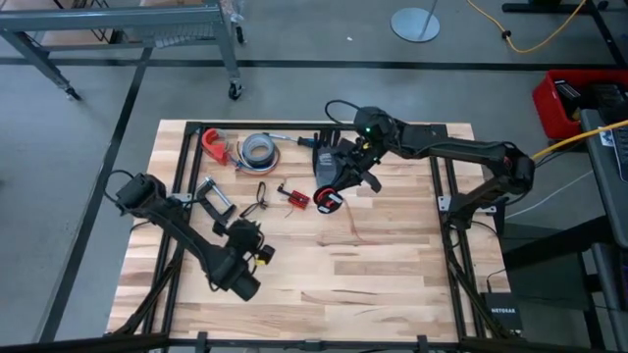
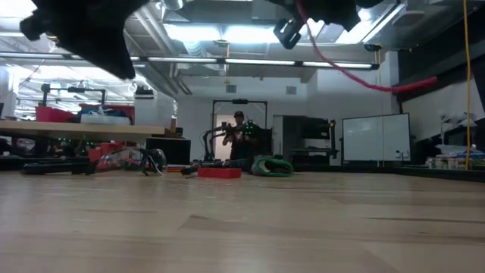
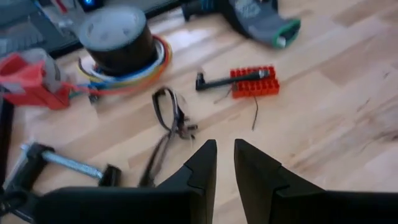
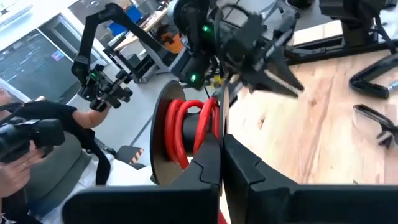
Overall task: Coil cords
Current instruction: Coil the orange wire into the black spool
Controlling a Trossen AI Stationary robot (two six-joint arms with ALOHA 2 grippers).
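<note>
Right gripper (image 1: 334, 192), red cord (image 1: 331, 201) clamped, mid-table.

high: overhead, straight down | low: tabletop level | wrists: close, forward | shared: table (image 1: 392, 255)

The right end effector (image 4: 221, 144), fingers together, holds a red-wound spool (image 4: 186, 134).

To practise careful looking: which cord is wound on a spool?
The red cord, wrapped round the spool at the right claw; the thin black one lies loose on the table.
</note>
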